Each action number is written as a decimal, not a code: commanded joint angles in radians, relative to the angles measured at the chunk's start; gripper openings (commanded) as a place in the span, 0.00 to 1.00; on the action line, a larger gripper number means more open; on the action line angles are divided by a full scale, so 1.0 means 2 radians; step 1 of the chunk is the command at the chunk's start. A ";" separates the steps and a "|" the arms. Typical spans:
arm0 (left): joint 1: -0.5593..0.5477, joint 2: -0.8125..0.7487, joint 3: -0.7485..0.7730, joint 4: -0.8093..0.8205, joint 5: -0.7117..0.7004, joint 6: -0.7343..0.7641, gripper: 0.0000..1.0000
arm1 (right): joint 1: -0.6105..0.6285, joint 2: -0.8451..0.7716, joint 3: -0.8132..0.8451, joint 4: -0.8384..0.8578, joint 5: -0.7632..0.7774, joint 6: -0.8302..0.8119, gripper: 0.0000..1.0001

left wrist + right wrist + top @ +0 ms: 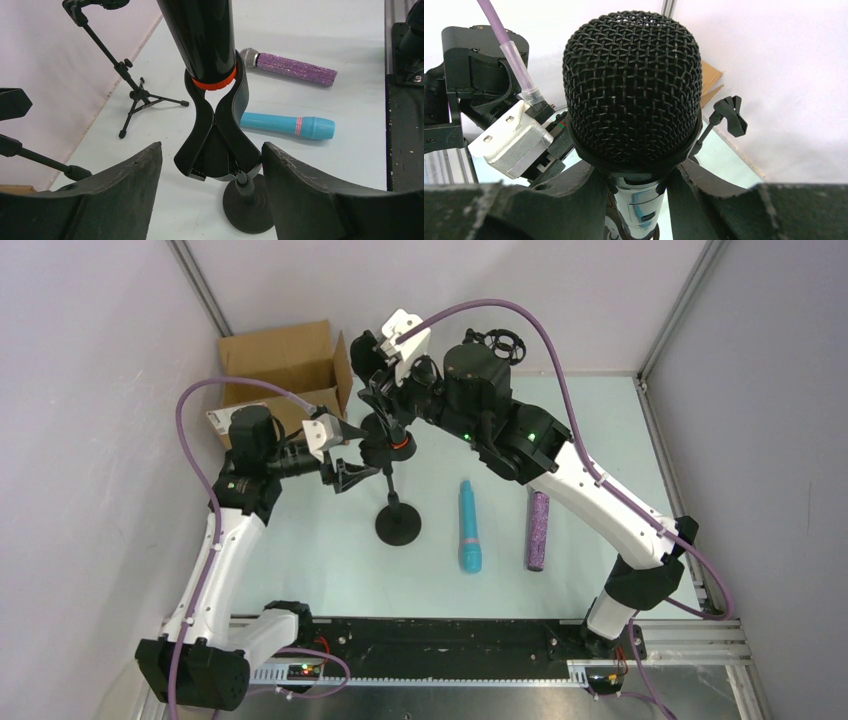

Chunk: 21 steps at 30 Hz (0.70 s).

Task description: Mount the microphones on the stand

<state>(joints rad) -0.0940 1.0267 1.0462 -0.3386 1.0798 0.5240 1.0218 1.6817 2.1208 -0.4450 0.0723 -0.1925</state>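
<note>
The stand has a round base (pixel 398 525), and its spring clip (pixel 215 135) cradles the orange-ringed lower end of the black microphone (pixel 202 35). My right gripper (pixel 639 185) is shut on this microphone's body just under its black mesh head (pixel 631 85), holding it upright over the stand (pixel 392 440). My left gripper (pixel 211 150) is open, its fingers either side of the clip's handles; the right finger (pixel 300 190) is almost against the clip. The turquoise microphone (pixel 469 526) and the glittery purple microphone (pixel 538 530) lie flat on the table to the right of the stand.
An open cardboard box (pixel 285 365) sits at the back left. A tripod stand (pixel 132 85) stands near the back wall, its clip (pixel 731 115) visible beyond the black microphone. Walls close in on the left, back and right sides.
</note>
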 commanded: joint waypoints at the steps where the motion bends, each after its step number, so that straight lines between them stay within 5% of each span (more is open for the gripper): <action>1: 0.003 0.003 0.004 0.010 0.011 0.001 0.76 | 0.003 -0.006 0.016 0.015 0.010 -0.010 0.00; 12: 0.002 0.002 -0.005 0.010 0.007 0.005 0.95 | 0.003 -0.002 0.021 0.012 0.010 -0.013 0.00; 21: 0.002 0.008 -0.001 0.011 0.017 0.011 0.76 | 0.004 -0.004 0.020 0.010 0.011 -0.012 0.00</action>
<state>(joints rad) -0.0940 1.0367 1.0416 -0.3393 1.0870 0.5259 1.0245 1.6817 2.1208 -0.4519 0.0753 -0.2039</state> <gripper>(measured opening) 0.787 0.446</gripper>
